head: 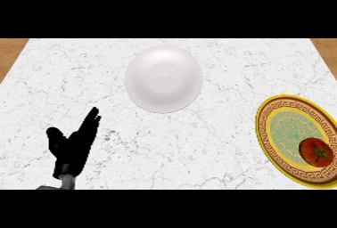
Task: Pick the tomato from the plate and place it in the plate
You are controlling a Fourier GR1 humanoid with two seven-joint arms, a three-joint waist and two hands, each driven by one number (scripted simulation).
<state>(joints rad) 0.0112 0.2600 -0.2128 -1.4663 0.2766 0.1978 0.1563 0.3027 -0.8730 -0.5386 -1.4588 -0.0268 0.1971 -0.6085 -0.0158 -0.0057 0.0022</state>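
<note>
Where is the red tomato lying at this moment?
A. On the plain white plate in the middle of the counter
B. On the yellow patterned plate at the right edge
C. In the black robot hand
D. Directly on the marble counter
B: the red tomato lies on the yellow patterned plate at the right edge, while the plain white plate holds nothing and the left robot hand rests open at lower left.

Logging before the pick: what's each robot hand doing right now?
Left robot hand: open, fingers straight, holding nothing.
Right robot hand: not in view.
</note>
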